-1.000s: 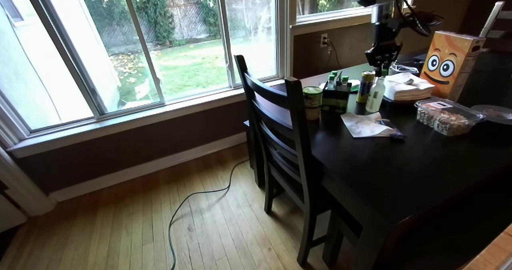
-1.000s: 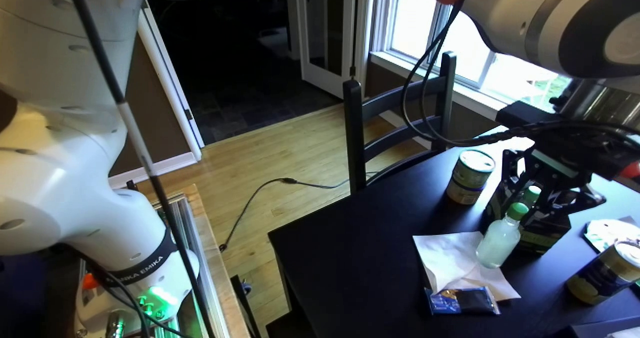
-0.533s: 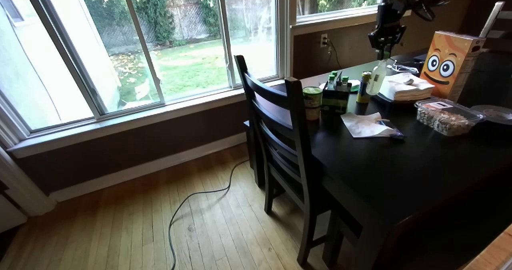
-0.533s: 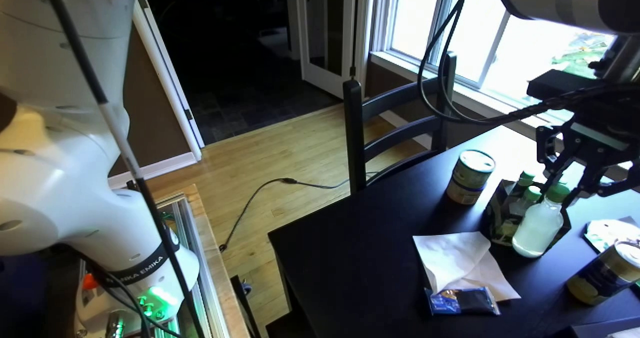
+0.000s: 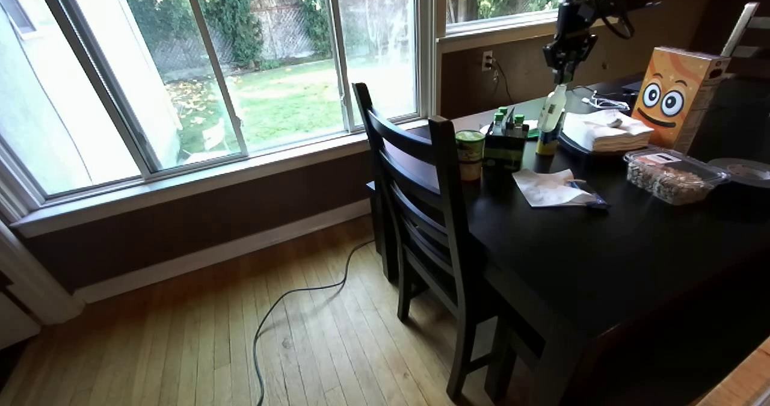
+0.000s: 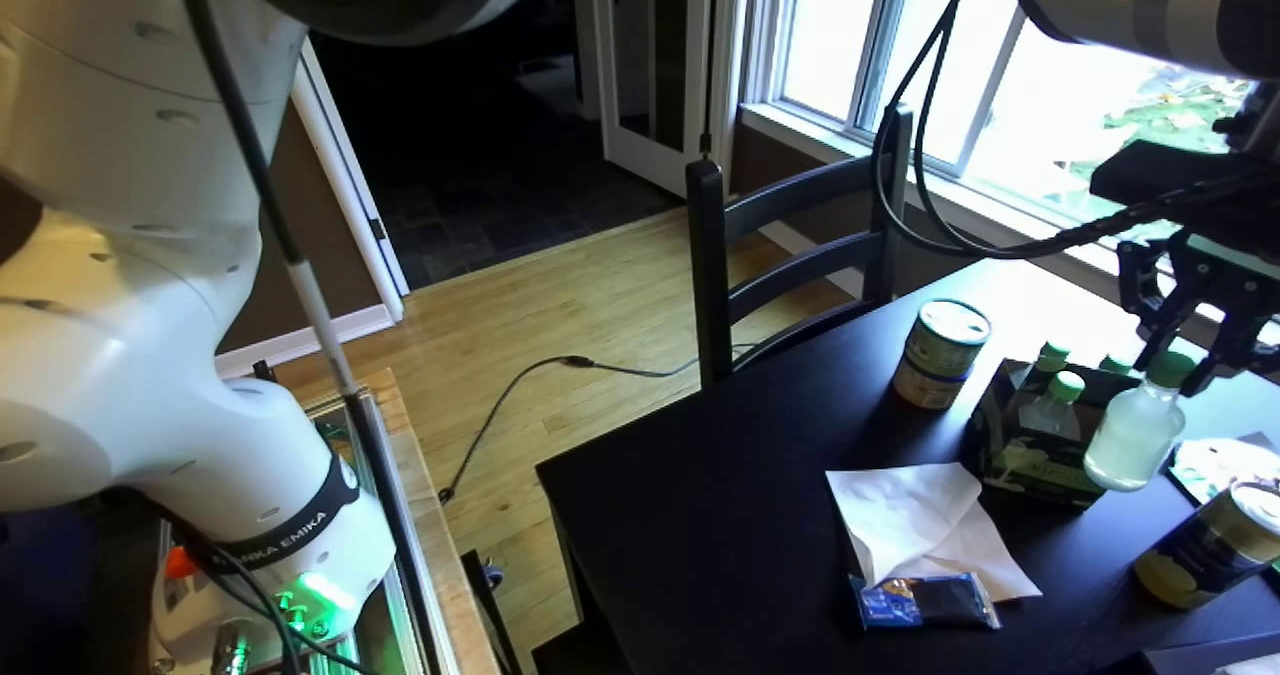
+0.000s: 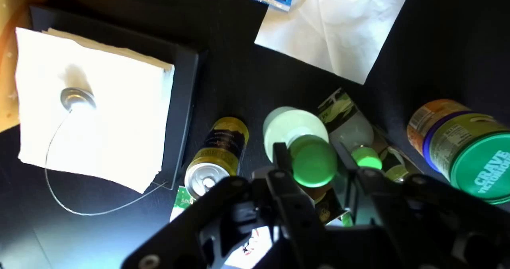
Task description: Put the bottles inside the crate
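My gripper (image 5: 560,81) is shut on the green cap of a pale whitish bottle (image 5: 551,110) and holds it above the table, slightly tilted. In an exterior view the gripper (image 6: 1174,367) and held bottle (image 6: 1132,442) are beside and above the right end of the dark crate (image 6: 1040,475). The crate (image 5: 503,154) is an open-topped carrier with several green-capped bottles (image 5: 498,123) in it. In the wrist view the gripper (image 7: 310,155) is around the cap of the held bottle (image 7: 293,123), with the crate (image 7: 338,110) and a bottle inside it (image 7: 354,135) just to the right.
A yellow-and-dark can (image 7: 217,153) stands close to the held bottle. A tub (image 6: 940,355) stands on the crate's other side. White paper (image 6: 910,520) and a blue wrapper (image 6: 925,600) lie nearby. A napkin stack (image 5: 610,130), face box (image 5: 677,96) and clear tray (image 5: 674,174) stand farther along.
One second ago the bottle stood low beside the crate, its cap between my fingers. It has been lifted and carried rightward in the exterior view with the robot base. The crate has not moved.
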Robot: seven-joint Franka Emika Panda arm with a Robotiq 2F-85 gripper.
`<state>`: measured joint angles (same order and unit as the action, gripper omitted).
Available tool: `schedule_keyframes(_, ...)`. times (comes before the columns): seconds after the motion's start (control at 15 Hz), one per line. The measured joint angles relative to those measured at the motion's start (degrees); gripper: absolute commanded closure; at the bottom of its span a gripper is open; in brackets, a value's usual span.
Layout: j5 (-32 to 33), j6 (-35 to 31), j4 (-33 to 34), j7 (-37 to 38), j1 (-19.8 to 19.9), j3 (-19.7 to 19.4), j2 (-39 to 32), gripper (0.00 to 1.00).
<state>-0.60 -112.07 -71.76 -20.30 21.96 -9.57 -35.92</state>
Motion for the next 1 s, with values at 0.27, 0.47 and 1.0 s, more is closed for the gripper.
schedule_keyframes(0.27, -0.57, -1.00, 3.57, 0.00, 0.53, 1.05, -2.46, 0.93)
schedule_keyframes(0.47, -1.13, -1.66, 6.23, -0.01, 0.69, 2.09, -3.92, 0.93)
schedule_keyframes(1.0, -2.41, 0.14, 12.56, -0.31, 1.31, 4.52, -9.24, 0.93)
